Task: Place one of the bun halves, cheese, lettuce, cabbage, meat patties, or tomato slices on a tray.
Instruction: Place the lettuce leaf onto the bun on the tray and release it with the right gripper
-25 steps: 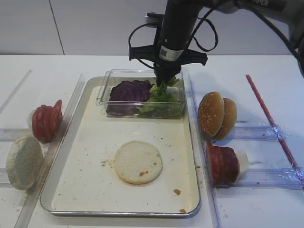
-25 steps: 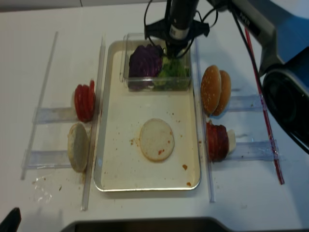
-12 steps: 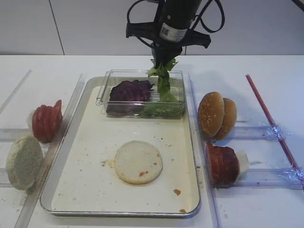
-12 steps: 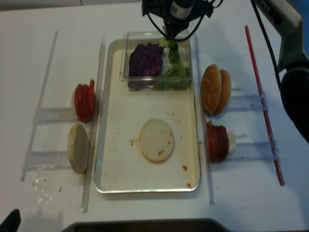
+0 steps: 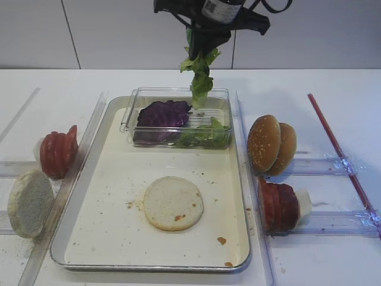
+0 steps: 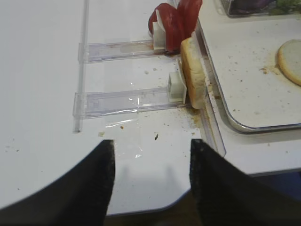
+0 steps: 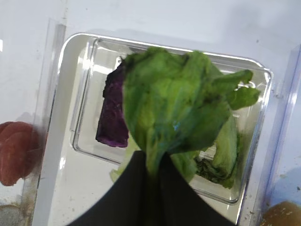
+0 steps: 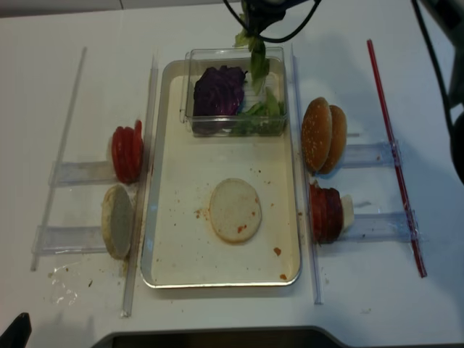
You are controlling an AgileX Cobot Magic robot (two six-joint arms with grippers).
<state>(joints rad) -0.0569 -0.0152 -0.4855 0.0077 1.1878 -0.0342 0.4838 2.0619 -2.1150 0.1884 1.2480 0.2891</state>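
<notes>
My right gripper (image 5: 201, 43) is shut on a ruffled green lettuce (image 5: 200, 78) leaf that hangs above the clear box. In the right wrist view the lettuce (image 7: 174, 108) fills the space ahead of the closed gripper (image 7: 153, 160). Purple cabbage (image 5: 162, 113) and more green leaves lie in the box at the far end of the silver tray (image 5: 107, 196). A pale flat bun half (image 5: 173, 203) lies in the tray's middle. My left gripper (image 6: 151, 143) stands open and empty over the table's front edge, near the left racks.
The clear box (image 5: 128, 124) stands inside the tray. On the left racks are tomato slices (image 5: 58, 152) and a floury bun half (image 5: 28, 202). Sesame buns (image 5: 271, 145) and dark red slices (image 5: 278, 205) stand on the right racks. A red rod (image 5: 339, 149) lies far right.
My right gripper has risen from the clear box, pulling a lettuce leaf up with it; the leaf now hangs above the box. The left arm has not moved.
</notes>
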